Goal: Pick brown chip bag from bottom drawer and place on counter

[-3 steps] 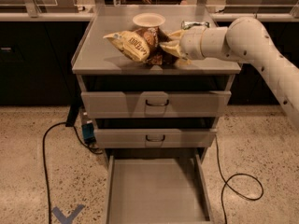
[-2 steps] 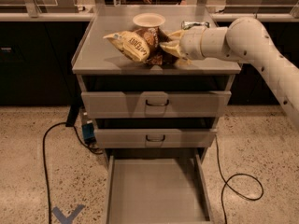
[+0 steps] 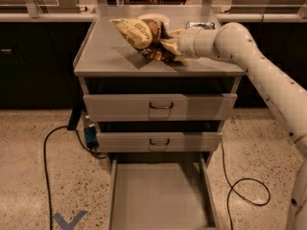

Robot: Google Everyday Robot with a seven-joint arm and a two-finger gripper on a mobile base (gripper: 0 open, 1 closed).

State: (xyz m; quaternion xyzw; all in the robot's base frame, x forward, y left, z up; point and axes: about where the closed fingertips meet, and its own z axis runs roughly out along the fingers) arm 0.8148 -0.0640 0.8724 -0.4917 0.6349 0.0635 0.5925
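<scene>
The brown chip bag (image 3: 138, 32), wrinkly cream and dark brown, hangs a little above the counter (image 3: 110, 56) near its back middle and casts a shadow on it. My gripper (image 3: 167, 46) is at the bag's right end, shut on the crumpled foil, with the white arm reaching in from the right. The bag hides most of the fingers. The bottom drawer (image 3: 160, 195) is pulled out below, and its flat grey floor is bare.
A pale bowl (image 3: 154, 18) sits just behind the bag and a small shiny packet (image 3: 201, 25) lies at the back right. Two drawer fronts (image 3: 160, 107) above the open drawer are shut. Black cables (image 3: 242, 190) and a blue box (image 3: 90, 135) lie on the floor beside the cabinet.
The bag has shifted slightly left, with the gripper's hold on it unchanged. The arm moved a little left with it.
</scene>
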